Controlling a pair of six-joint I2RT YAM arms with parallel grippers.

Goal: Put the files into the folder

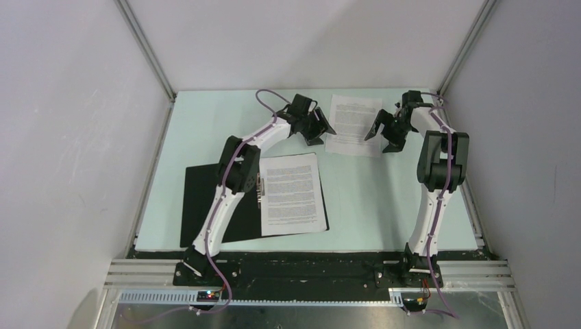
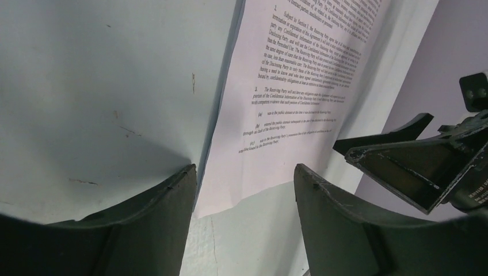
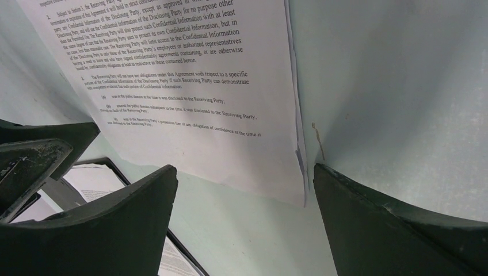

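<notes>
The folder (image 1: 199, 192) lies open, black inside up, at the near left of the table. One of the files (image 1: 293, 194) rests on its right half beside the metal clip (image 1: 258, 188). The other printed sheet (image 1: 354, 125) lies flat at the back centre. My left gripper (image 1: 324, 135) stands open at that sheet's left edge, my right gripper (image 1: 380, 140) open at its right edge. In the left wrist view the sheet (image 2: 299, 86) lies beyond the open left gripper (image 2: 244, 168). In the right wrist view the sheet (image 3: 190, 86) lies beyond the open right gripper (image 3: 244, 168). Neither holds anything.
White walls enclose the pale green table (image 1: 384, 205) at the back and on both sides. The right gripper (image 2: 414, 167) shows at the right of the left wrist view. The folder's corner (image 3: 115, 172) shows low left in the right wrist view.
</notes>
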